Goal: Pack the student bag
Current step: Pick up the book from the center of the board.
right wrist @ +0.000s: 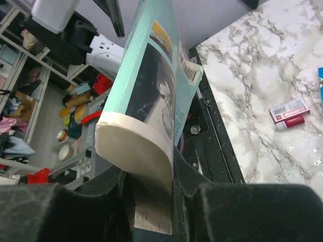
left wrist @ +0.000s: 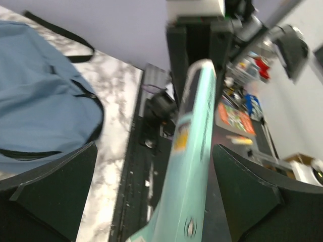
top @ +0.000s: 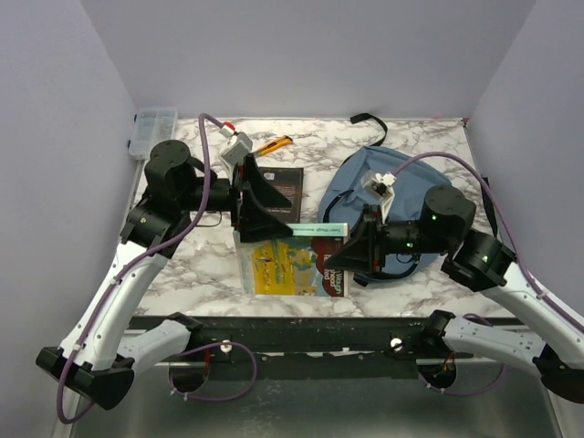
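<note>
Right end effector (right wrist: 151,201) fills the bottom of its own wrist view, its two dark fingers clenched on the lower end of a teal book (right wrist: 151,75) whose curved cream page edge faces the lens. From above, that book hangs level over the table (top: 201,265), spanning the gap between the two arms. The left end effector (left wrist: 154,151) is released: its fingers (left wrist: 50,186) stand wide apart, with the book's spine running up between them and clear of both pads. The lifted book shows a yellow and red picture cover, and a dark book (top: 281,185) lies just behind it. The student bag (top: 411,178) sits on the right rear part of the table, behind the right arm, its zipper line showing. A small red and white packet (right wrist: 289,112) rests on the marble. A clear organiser box (top: 152,130) sits at the far left corner.
</note>
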{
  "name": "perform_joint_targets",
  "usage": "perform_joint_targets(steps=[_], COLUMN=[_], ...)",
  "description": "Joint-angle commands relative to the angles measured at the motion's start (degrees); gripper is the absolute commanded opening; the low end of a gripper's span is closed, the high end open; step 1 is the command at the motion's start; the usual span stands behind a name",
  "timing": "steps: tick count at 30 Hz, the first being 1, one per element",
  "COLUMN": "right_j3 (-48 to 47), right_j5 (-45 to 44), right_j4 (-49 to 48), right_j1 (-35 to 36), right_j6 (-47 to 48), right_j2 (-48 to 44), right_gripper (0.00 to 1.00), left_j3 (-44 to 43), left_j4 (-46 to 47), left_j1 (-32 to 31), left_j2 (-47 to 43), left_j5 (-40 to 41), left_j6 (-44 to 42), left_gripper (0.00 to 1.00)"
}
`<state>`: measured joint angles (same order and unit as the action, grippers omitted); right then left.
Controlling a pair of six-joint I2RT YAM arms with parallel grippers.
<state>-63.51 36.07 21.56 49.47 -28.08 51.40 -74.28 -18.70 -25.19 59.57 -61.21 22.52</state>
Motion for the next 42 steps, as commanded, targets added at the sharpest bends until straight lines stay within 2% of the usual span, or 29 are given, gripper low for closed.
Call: perform_joint_targets(steps=[1, 5, 12, 14, 16, 18, 21, 25, 31, 35, 36, 38, 39, 40, 41, 42], right_j3=[-3.8, -4.3, -5.8, -5.9, -7.0, -7.5, -7.7, -7.4, -7.1, -6.0, -5.5, -4.8, -4.7, -4.9, -5.0, -5.1], right_j5=[3.8, 1.0, -0.5, -0.8, -1.3, -2.5, -3.8, -6.1, -10.8, -13.0, -13.6, -14.5, -15.6, -17.4, -20.7, -24.1], right_j4=[-2.3, -0.3, -4.2, -5.5, -5.2, -5.0, -5.7, -6.3, -6.4, -7.1, -7.6, -8.1, -7.6, -6.0, -4.0, -1.2], right_j1=[0.0, 0.0, 0.0, 0.0, 0.0, 0.0, 0.0, 0.0, 0.0, 0.0, 0.1, 0.0, 0.0, 0.0, 0.0, 0.0], right_j6=[0.7, 1.4, -1.6, -2.7, -3.3, -3.5, -3.7, -3.6, -3.9, -5.2, -5.8, -6.5, -6.6, -6.2, -5.7, -5.0], right_j2=[-3.5, -4.3, -7.8, -8.8, -8.5, -8.7, -8.7, -8.2, -7.8, -7.7, -7.7, -7.4, -7.2, -7.0, -6.9, -6.9], right_gripper=[0.01, 0.01, 0.01, 0.0, 0.01, 0.01, 0.01, 0.01, 0.01, 0.0, 0.01, 0.01, 0.02, 0.11, 0.23, 0.41], left_j3=[5.3, 8.5, 11.1, 13.1, 14.7, 16.8, 18.1, 18.9, 19.7, 20.2, 20.2, 20.1, 20.0, 20.1, 20.2, 20.5], left_j4=[7.7, 12.6, 13.5, 18.0, 26.2, 34.6, 40.1, 44.0, 49.0, 50.6, 50.9, 51.1, 51.1, 51.2, 51.2, 51.2], left_j1=[0.1, 0.1, 0.1, 0.1, 0.1, 0.0, -0.4, -2.4, -3.3, -3.5, -3.5, -3.5, -3.4, -3.2, -2.9, -2.3], left_j2=[-6.4, -10.7, -9.5, -8.9, -7.5, -6.4, -6.5, -5.9, -7.2, -7.6, -7.6, -7.2, -6.9, -6.4, -5.7, -5.0], left_j5=[-16.0, -16.1, -15.4, -15.1, -15.9, -16.9, -15.9, -15.5, -14.8, -13.8, -13.6, -12.7, -12.3, -11.8, -11.3, -10.9], left_j6=[4.0, 7.6, 13.6, 18.5, 26.7, 34.7, 38.5, 43.5, 48.9, 49.7, 49.8, 49.9, 49.9, 50.0, 50.4, 51.1], left_gripper=[0.98, 0.98, 0.96, 0.89, 0.76, 0.68, 0.66, 0.58, 0.55, 0.42, 0.35, 0.1, 0.0, 0.0, 0.0, 0.0])
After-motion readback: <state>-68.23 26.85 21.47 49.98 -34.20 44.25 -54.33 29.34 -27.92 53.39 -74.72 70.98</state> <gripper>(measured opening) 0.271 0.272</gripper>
